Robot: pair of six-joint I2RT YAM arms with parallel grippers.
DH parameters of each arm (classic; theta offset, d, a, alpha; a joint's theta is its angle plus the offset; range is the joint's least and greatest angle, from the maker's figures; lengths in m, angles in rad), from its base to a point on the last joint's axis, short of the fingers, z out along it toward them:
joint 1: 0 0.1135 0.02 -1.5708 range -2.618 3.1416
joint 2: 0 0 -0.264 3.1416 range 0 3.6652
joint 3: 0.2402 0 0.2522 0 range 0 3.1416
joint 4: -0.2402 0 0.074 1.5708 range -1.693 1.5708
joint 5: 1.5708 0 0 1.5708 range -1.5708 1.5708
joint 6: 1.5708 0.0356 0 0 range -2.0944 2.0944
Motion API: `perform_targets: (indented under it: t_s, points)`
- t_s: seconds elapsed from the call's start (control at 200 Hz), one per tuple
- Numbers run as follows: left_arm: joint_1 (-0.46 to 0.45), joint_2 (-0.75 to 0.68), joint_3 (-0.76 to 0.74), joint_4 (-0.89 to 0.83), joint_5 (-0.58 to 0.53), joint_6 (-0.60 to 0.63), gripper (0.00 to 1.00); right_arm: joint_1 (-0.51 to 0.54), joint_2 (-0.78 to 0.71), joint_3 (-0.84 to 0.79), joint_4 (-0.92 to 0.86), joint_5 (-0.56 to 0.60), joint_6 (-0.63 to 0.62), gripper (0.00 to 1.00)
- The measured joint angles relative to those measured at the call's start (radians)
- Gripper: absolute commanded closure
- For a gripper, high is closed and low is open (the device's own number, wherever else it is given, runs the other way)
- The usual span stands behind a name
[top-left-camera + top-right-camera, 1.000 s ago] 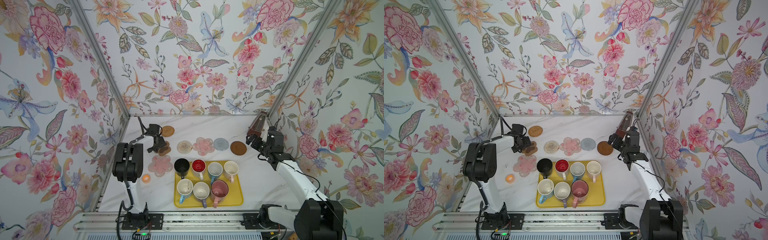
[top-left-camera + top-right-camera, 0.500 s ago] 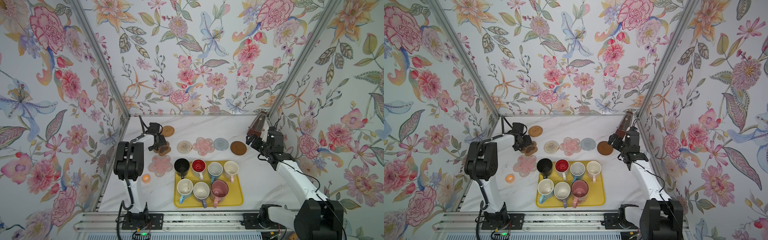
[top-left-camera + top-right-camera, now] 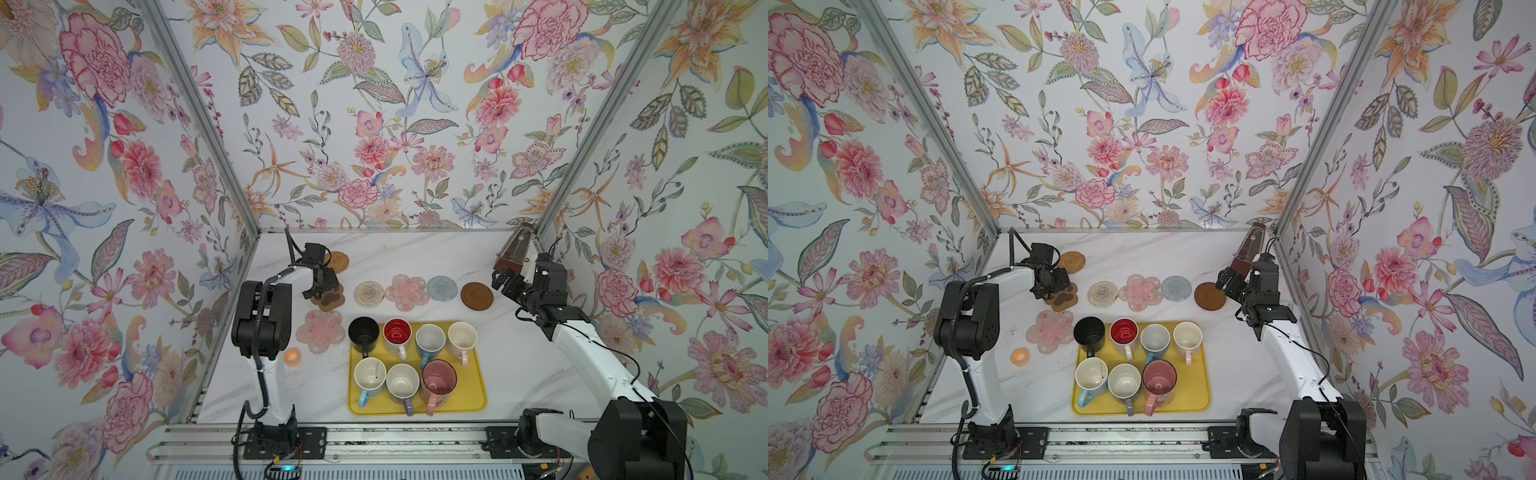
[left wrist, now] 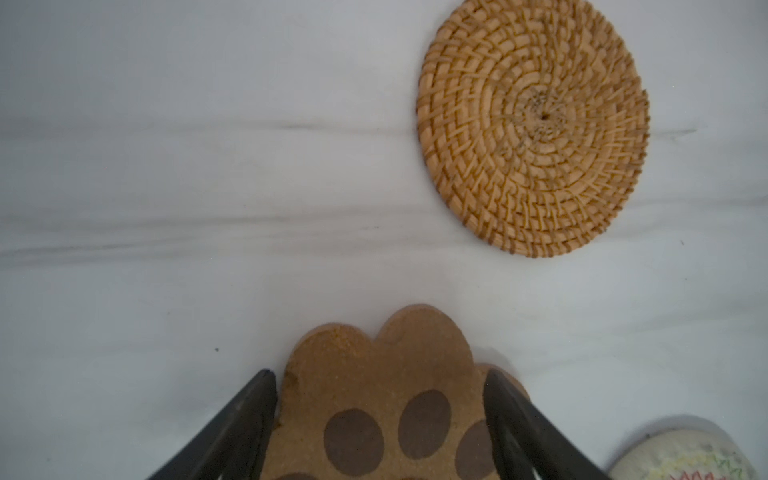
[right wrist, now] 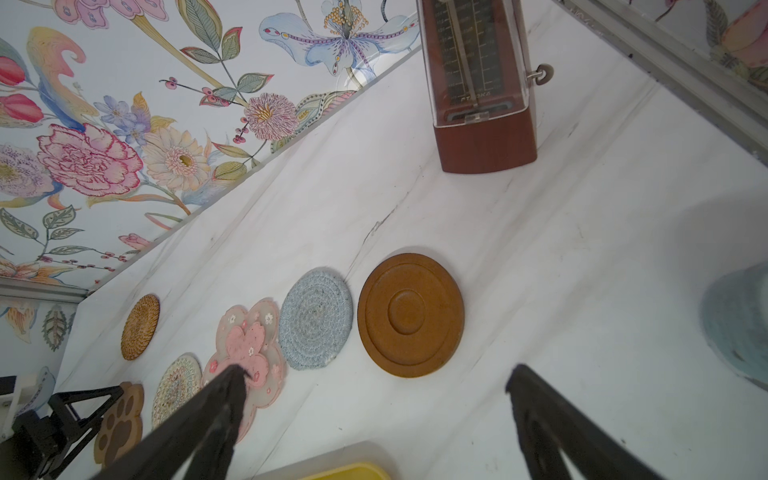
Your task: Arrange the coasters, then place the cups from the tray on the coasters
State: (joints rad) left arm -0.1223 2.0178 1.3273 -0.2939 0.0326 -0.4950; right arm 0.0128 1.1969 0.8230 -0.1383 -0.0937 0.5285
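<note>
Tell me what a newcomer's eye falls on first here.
The bold floral wallpaper on all three walls. Then the yellow tray, front and centre, packed with seven mugs, and the row of coasters behind it, where the left tool straddles the brown paw coaster.

Paw coaster (image 4: 374, 399) runs off the left wrist view's edge

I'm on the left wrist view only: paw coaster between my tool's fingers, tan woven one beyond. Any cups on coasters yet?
Observer: No, all seven cups stand on the yellow tray.
Operator: Which coasters are lined up?
Observer: Right of the paw coaster, a row: cream round, pink flower, grey-blue round, dark brown disc.
Operator: And the right tool?
Observer: The right tool is open and empty, raised beside that disc.
</note>
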Motion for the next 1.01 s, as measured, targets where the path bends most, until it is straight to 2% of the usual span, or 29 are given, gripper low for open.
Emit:
perform_targets:
  t_s: [0.42,1.006]
  points:
    - [-0.049,0.004,0.017,0.001,0.021,-0.005,0.2,0.0,0.0,0.0,0.0,0.0,0.0,0.01]
    - [-0.064,0.004,0.026,0.004,0.064,-0.028,0.2,0.0,0.0,0.0,0.0,0.004,0.0,0.01]
